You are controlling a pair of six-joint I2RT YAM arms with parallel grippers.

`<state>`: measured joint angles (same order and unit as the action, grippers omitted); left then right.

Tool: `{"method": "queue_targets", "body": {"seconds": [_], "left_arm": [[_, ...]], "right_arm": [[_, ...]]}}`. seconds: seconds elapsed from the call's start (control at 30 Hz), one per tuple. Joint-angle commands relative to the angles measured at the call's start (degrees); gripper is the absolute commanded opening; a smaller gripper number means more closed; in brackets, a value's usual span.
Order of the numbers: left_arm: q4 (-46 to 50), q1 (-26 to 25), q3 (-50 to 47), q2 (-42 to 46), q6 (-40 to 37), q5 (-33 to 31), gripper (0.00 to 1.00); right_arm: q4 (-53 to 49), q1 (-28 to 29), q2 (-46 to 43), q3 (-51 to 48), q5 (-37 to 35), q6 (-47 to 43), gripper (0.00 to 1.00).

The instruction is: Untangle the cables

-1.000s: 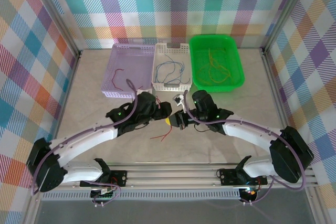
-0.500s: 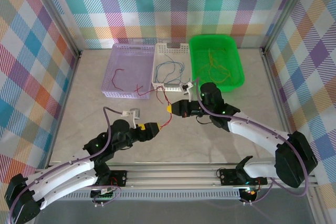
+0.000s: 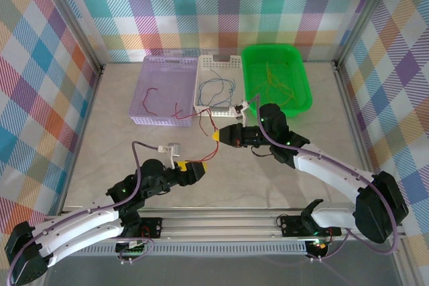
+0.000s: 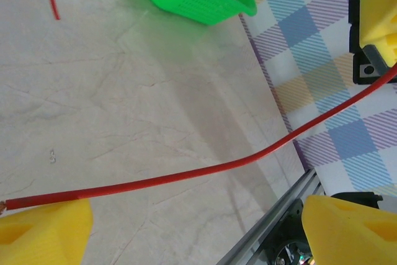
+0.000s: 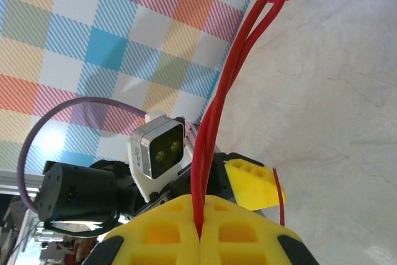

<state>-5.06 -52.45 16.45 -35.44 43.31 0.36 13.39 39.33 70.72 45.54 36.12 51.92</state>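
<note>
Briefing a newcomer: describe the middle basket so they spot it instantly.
At the far edge of the table stand three baskets. The middle one is the white basket, between a purple basket and a green basket. It alone holds blue-grey cables.

Thin red cables (image 3: 200,117) between right pincer (image 3: 216,137) and purple basket (image 3: 161,78)

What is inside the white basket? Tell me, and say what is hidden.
Thin blue-grey cables lie looped on the floor of the white basket. A dark bit near its front wall is too small to name. The right arm's wrist covers its near right corner.
</note>
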Motion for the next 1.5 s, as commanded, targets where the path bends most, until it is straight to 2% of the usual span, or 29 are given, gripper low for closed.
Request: {"method": "queue_targets", "body": {"seconds": [0.0, 0.1, 0.2, 0.37, 0.57, 0.9, 1.03, 1.27, 1.47], "left_arm": [[-1.62, -0.6, -1.16, 0.63, 2.41, -4.16, 0.88], [-4.0, -0.73, -2.81, 0.57, 7.17, -6.51, 0.88], [-2.31, -0.81, -2.69, 1.44, 10.67, -10.0, 0.88], [-2.98, -1.21, -5.11, 6.64, 17.28, -16.74, 0.88], [-6.19, -2.65, -6.74, 11.62, 20.35, -20.62, 0.88], [-6.24, -3.85, -6.63, 8.38, 22.61, -16.07, 0.88], [-9.24, -3.96, -6.43, 6.42, 18.45, -12.38, 0.88], [-15.37, -3.91, -3.43, -1.98, 10.02, -0.27, 0.89], [-16.94, -3.98, -4.6, 0.51, 8.04, 1.09, 0.89]], "right_arm": [[6.36, -0.04, 0.1, 0.19, 2.13, 4.9, 0.0], [11.15, 0.01, 0.36, -1.6, 2.75, 8.31, 0.0], [13.39, 0.21, 0.88, -2.75, 3.53, 10.14, 0.0], [16.25, 1.03, 0.69, -5.88, 3.27, 12.11, 0.0], [22.29, 2.88, 1.8, -8.87, 2.3, 14.76, 0.0], [27.16, 3.47, 0.97, -9.94, -2.09, 14.3, 0.0], [28.77, 3.8, 1.91, -9.01, -0.95, 15.35, 0.0], [28.74, 4.09, 5.45, -6.42, 2.76, 18.02, 0.0], [28.74, 4.22, 5.84, -6.0, 3.51, 18.47, 0.0]]}}
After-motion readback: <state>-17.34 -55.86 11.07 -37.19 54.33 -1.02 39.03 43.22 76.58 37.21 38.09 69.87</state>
